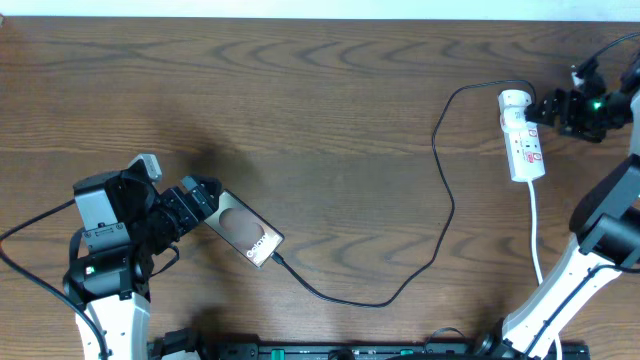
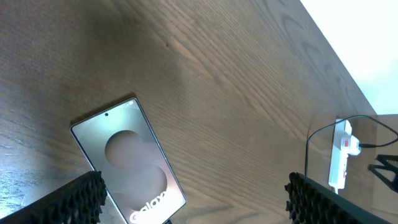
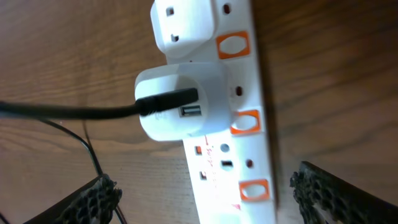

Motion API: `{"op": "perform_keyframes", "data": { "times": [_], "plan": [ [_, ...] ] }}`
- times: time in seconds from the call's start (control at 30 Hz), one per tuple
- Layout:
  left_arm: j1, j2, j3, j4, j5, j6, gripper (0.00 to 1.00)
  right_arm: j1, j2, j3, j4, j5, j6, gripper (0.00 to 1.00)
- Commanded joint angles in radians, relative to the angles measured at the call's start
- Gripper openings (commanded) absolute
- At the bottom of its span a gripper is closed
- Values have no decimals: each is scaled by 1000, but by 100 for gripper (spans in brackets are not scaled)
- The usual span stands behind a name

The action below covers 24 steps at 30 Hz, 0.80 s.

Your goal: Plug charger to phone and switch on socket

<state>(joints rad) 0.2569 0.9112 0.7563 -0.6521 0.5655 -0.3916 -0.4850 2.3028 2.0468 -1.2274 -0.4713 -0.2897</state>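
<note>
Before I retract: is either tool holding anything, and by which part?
Nothing is held: left tool open by the phone, right tool open over the power strip.

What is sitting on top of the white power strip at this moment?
A white adapter with the black charger cable in one port, and a second white plug beside it. They cover the outlets beneath them, so the pins cannot be seen.

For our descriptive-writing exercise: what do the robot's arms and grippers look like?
Both arms have white tubular links and bulky black joints. The left arm carries a grey block at its wrist, with a black cable looping beside it. A green light glows on the right arm. The left gripper and right gripper are black, with mesh-textured finger pads.
</note>
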Motion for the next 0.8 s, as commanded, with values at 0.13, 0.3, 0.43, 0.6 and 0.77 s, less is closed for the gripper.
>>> {"op": "perform_keyframes", "data": {
  "times": [0.13,0.3,0.43,0.6,0.77],
  "plan": [
    [-1,20,18,-17,-10,18,91,63,49,19,14,-35,-14,89],
    [-1,29,18,-21,-9,18,91,84,49,19,29,-29,6,88],
    [-1,30,18,-29,-9,18,91,96,50,19,34,5,32,88],
    [-1,30,18,-32,-10,18,91,100,50,19,26,18,35,88],
    [-1,30,18,-32,-10,18,91,101,50,16,20,17,44,87]
  ]
}}
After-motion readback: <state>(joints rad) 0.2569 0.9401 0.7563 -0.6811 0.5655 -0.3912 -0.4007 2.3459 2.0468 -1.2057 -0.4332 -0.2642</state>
